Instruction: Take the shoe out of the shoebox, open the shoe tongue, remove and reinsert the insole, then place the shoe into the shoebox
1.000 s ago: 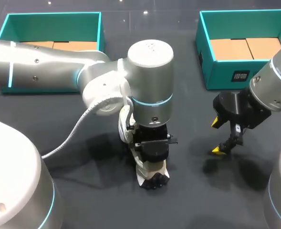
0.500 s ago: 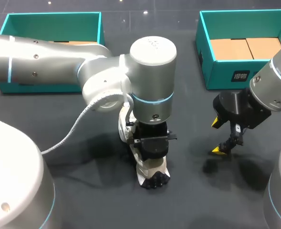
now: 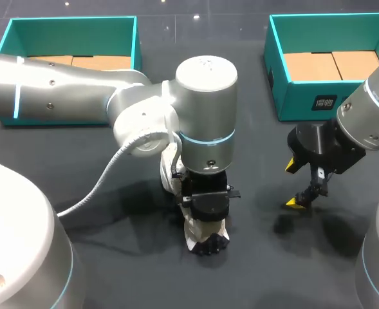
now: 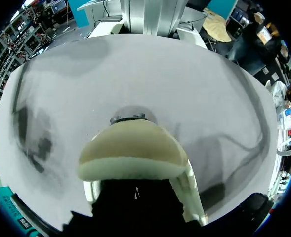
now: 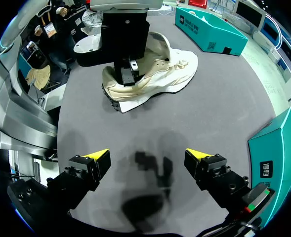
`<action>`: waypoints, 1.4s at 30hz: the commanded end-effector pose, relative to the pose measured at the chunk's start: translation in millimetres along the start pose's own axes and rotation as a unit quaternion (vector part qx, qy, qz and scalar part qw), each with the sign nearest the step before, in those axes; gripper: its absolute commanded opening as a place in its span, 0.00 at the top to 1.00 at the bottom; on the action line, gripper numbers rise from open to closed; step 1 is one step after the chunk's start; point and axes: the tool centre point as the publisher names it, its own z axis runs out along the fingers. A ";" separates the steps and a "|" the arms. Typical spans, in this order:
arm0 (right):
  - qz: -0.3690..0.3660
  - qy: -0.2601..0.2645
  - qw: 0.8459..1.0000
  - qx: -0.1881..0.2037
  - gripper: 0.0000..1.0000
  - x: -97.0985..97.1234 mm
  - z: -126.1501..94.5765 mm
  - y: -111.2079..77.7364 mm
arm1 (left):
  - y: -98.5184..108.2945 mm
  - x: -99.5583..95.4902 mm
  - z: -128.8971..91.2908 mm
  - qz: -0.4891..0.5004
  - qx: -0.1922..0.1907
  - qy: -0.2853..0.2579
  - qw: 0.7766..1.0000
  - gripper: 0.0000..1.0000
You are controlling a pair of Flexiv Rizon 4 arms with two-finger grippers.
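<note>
Left gripper (image 3: 205, 215): sits directly over the shoe, its black body pushed into the shoe's opening; it is closed, but whether on anything cannot be told
Shoe (image 5: 155, 74): cream with a dark lugged sole, on the table under the left gripper and outside both boxes; to the left of the right gripper, well apart from it
Right gripper (image 5: 147, 155): yellow-tipped fingers spread wide, nothing between them; it hovers over bare table
Right shoebox (image 3: 331, 64): teal and open, brown card on its floor, just beyond the right gripper
Left shoebox (image 3: 67, 38): teal and open, behind the left arm, well away from the left gripper
Table (image 3: 112, 257): dark grey; it carries the shoe and both boxes
</note>
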 end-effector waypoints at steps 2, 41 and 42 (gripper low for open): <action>0.000 -0.002 1.000 0.000 0.00 1.7 0.6 -0.7 | 21.8 -1.8 22.2 -0.020 -0.013 0.029 0.999 1.00; 0.000 -0.002 1.000 0.000 0.00 1.7 0.6 -0.7 | 30.3 2.9 -50.5 -0.091 -0.132 -0.018 0.987 1.00; 0.000 -0.002 1.000 0.000 0.00 1.7 0.6 -0.7 | 31.2 4.4 -50.2 -0.095 -0.133 -0.014 0.986 1.00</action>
